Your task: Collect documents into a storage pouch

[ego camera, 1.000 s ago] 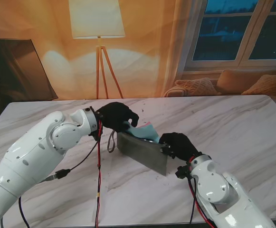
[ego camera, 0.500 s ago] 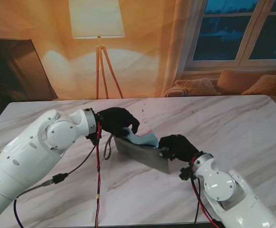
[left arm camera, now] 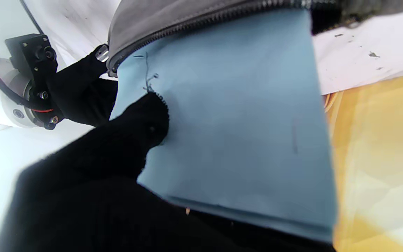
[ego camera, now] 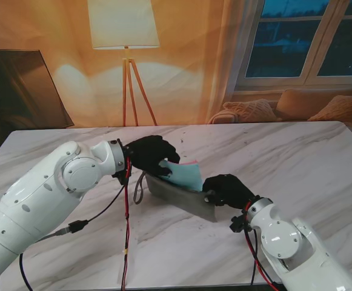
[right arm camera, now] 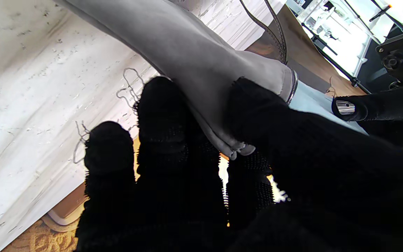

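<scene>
Pouch [ego camera: 182, 194], grey, one only, lies near the middle of the marble bench [ego camera: 309, 157] with its long axis running from my left and farther from me toward my right and nearer to me. Its zipped mouth faces away from me, and a loop strap [ego camera: 139, 185] trails off its left end.

Documents: I count one light blue sheet [ego camera: 185, 174] with a pink edge showing behind it; whether the pink is a second sheet I cannot tell. The blue sheet stands partly inside the pouch mouth, its upper part sticking out and leaning to my right. From the left wrist view the zipper [left arm camera: 201, 21] crosses the sheet's far edge.

My left hand [ego camera: 150, 154] pinches the sheet's left edge, with a gloved fingertip [left arm camera: 150, 117] pressed onto its face.

My right hand [ego camera: 225, 189] is closed on the pouch's right end, thumb on one side of the fabric, fingers [right arm camera: 159, 140] on the other.
</scene>
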